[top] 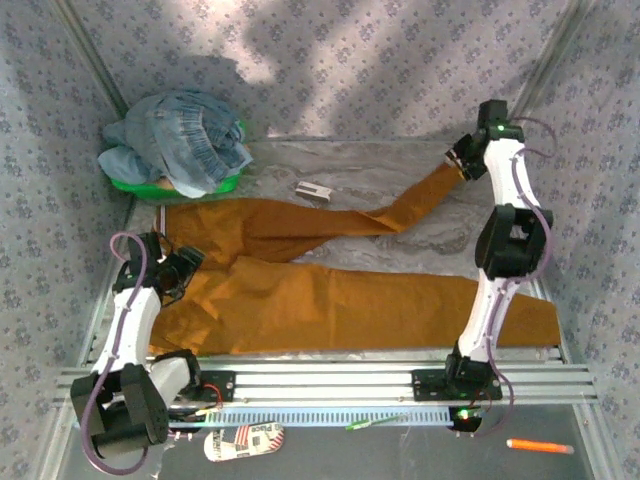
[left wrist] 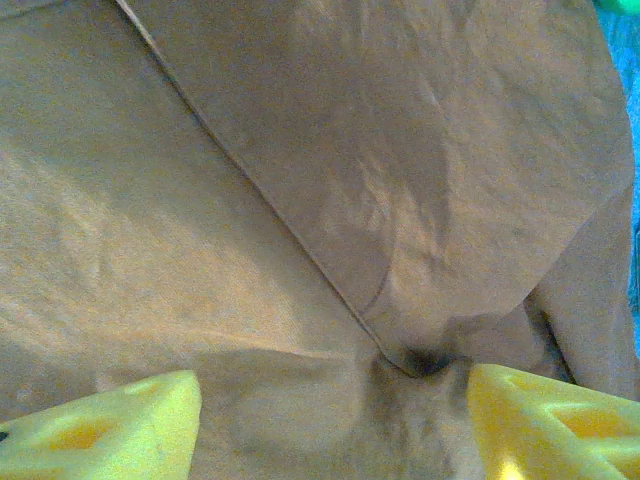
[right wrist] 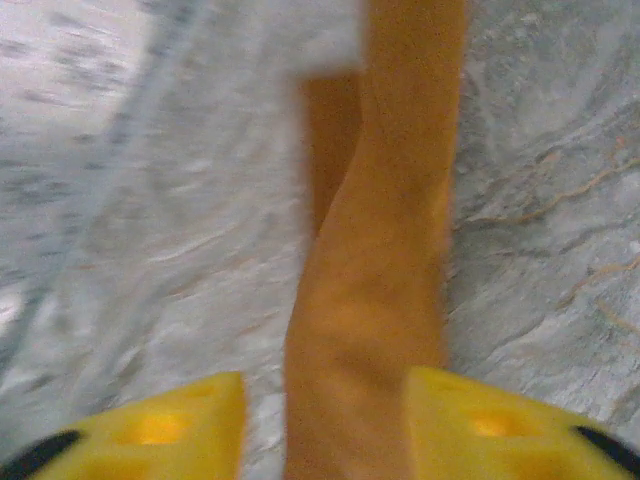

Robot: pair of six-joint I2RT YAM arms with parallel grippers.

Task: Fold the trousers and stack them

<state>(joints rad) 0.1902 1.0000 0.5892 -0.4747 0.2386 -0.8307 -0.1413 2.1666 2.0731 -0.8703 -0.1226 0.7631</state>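
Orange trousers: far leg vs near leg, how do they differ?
The far leg runs diagonally to the far right; the near leg lies along the near rail. The far leg narrows toward its cuff; the near leg is spread wide and flat. The far leg's cuff sits at the right claw; the near leg's end lies apart from it. Both are the same ochre cloth.

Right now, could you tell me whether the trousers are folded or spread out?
Spread out: the trousers lie unfolded, both legs stretched out apart across the table.
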